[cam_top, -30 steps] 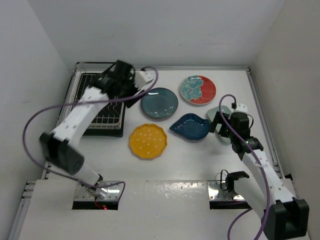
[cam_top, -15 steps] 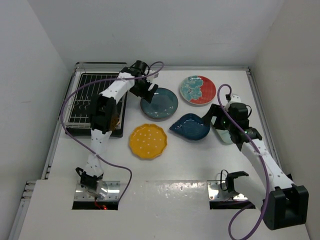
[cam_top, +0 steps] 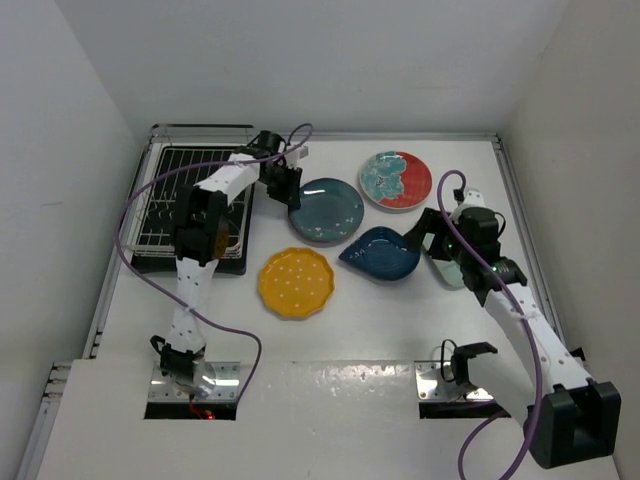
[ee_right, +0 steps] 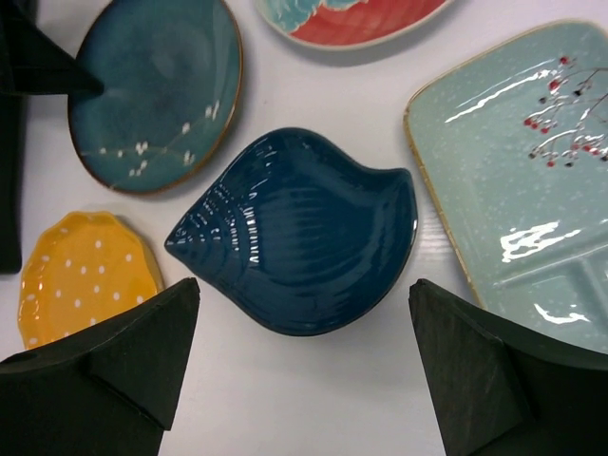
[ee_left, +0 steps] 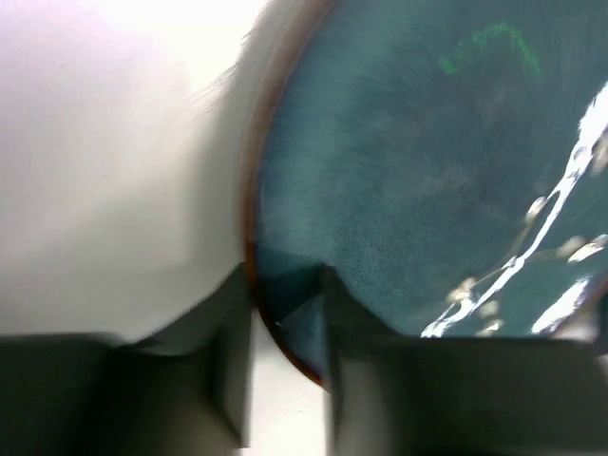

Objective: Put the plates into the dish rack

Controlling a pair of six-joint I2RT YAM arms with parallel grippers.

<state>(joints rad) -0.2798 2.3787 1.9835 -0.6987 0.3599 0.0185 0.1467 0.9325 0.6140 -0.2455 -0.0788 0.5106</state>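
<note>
Five plates lie on the white table. My left gripper is shut on the left rim of the round dark teal plate. The left wrist view shows that rim pinched between the two jaws of my left gripper. My right gripper hovers open over the dark blue leaf-shaped plate, touching nothing. The pale mint plate lies to its right and is partly under the right arm. The red-and-turquoise plate and the yellow dotted plate lie apart. The dish rack holds no plates.
The rack's black tray sits in the far left corner, with the left arm stretched across it. Purple cables loop over the rack and beside the right arm. White walls close in the table on three sides.
My left gripper swung from over the rack to the teal plate and closed on its rim, nudging the plate slightly right. My right gripper shifted left over the leaf plate and stays open.
</note>
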